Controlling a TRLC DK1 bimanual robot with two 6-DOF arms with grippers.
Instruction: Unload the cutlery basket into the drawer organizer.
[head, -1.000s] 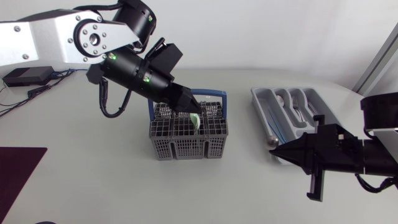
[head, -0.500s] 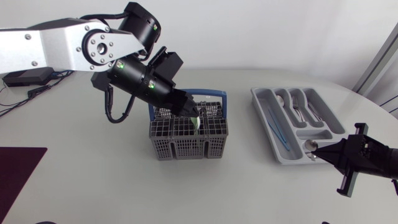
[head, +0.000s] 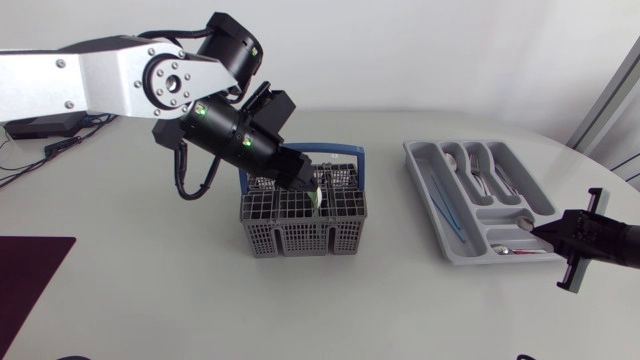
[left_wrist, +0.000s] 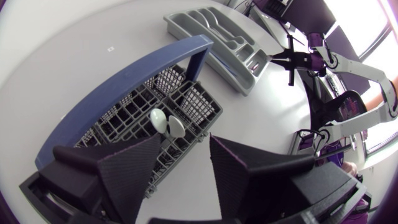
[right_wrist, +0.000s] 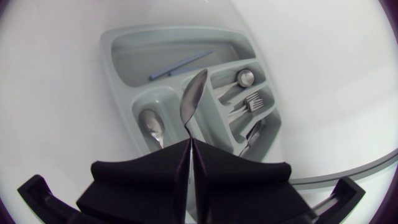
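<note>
Rightward, spoon (right_wrist: 194, 93) between right fingers (right_wrist: 140, 177), over grey drawer organizer (right_wrist: 107, 59).

Glossy metal spoon (right_wrist: 194, 99), matt grey plastic organizer (right_wrist: 134, 62), plastic mesh basket (head: 300, 236).

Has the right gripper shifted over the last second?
Yes. The right gripper has drawn back along the drawer organizer's near end, away from the cutlery basket, carrying a spoon.

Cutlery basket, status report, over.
Left gripper open over basket, cutlery inside. Right gripper shut on spoon above organizer. No obstruction seen.
</note>
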